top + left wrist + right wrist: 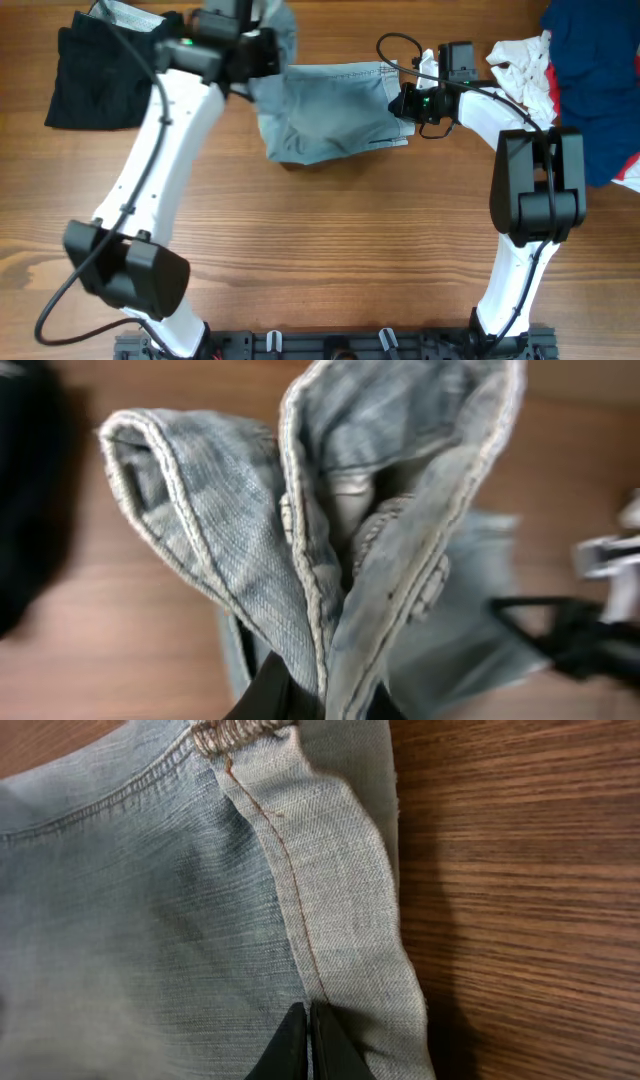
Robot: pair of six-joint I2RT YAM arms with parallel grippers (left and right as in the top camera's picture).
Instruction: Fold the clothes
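Clamping jeans (330, 110), left tool (322, 695), right tool (308, 1020), wrist views show grips

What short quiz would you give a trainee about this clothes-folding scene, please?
1. True or false: the left gripper is open and holds nothing.
2. In the overhead view, what lies at the upper left? A) a black garment B) a yellow towel C) a cardboard box
3. What colour is the stitching along the hem of the denim garment that the right gripper pinches?
Key: 1 false, it is shut on bunched denim; 2 A; 3 orange.
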